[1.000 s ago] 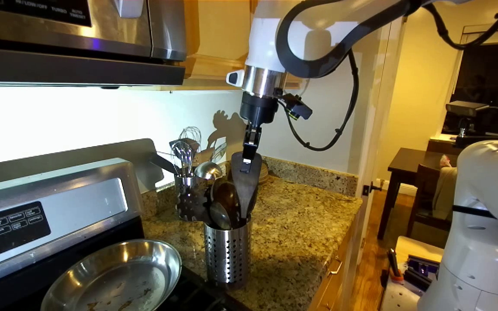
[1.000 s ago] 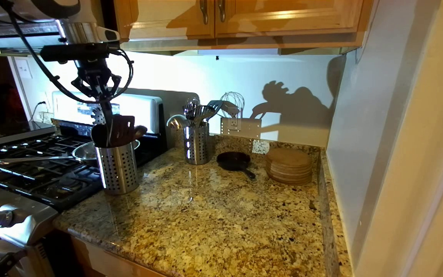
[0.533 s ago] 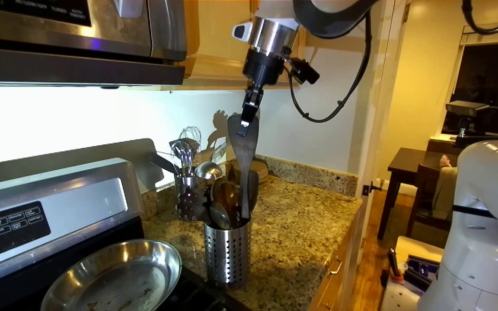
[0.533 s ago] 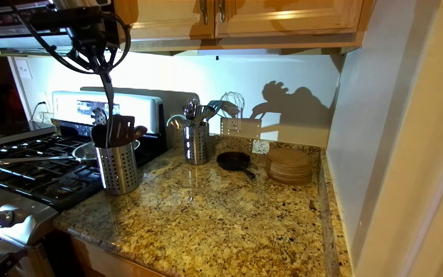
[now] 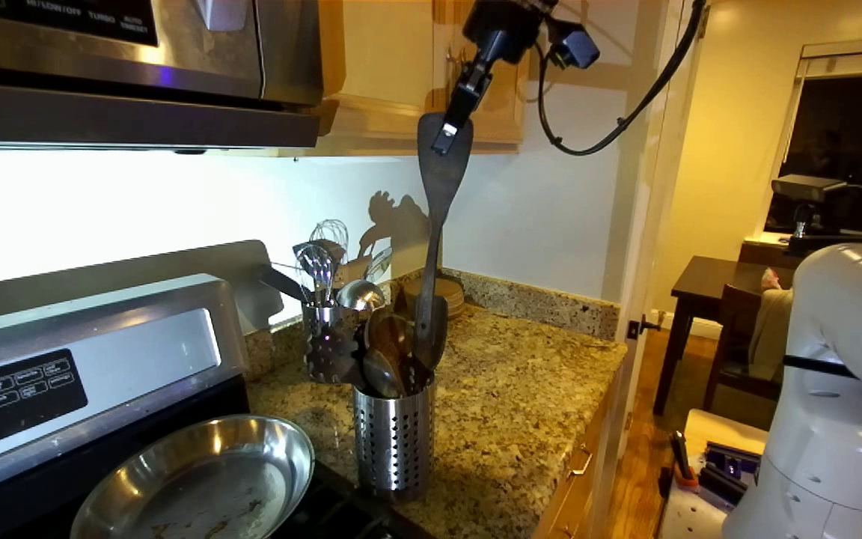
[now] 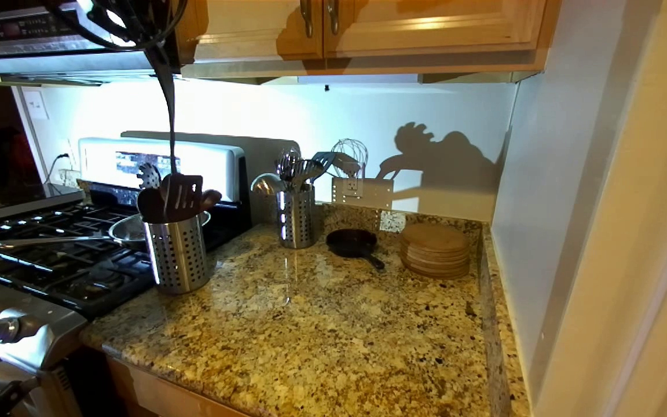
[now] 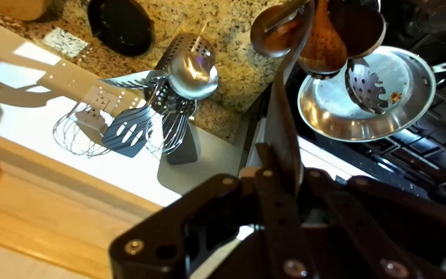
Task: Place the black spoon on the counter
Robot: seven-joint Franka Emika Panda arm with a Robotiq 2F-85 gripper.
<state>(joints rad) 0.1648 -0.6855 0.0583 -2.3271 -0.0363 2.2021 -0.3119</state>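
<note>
- Landmark: stove-side canister (image 6: 176,258), perforated steel, on the granite next to the stove (image 6: 102,284). All places given from it.
- Gripper (image 5: 446,136): well above the canister, clamped on the spoon's head; the wrist view shows that head edge-on between the jaws.
- Black spoon (image 5: 438,206), one, long, dark; taken to be the task's piece. Head up, handle hanging nearly upright over the canister. Head reads broad and paddle-like; hollowed or flat, cannot tell. Handle end lost among the other utensils (image 5: 390,338); whether past the canister's rim, cannot tell.
- Slotted spatula (image 6: 184,197): standing in the canister, overlapping the handle in an exterior view. Likeliest snag, as judged.
- Wall cabinet (image 6: 252,29): higher than the canister, farther back. Headroom probably short; lift no more than needed.
- Counter (image 6: 322,324): speckled granite, running from under the canister away from the stove. Spoon not yet on it.
- Step in hand, as judged: clearing the spoon from the canister, nearly complete.
- Handling: pull straight up until the handle end shows above every head; only then travel sideways, away from the stove. End grip on a long piece may let it swing or pivot; turn slowly.
- Set-down: beside the canister, handle end first, then lowered flat; release once its whole length is supported.
</note>
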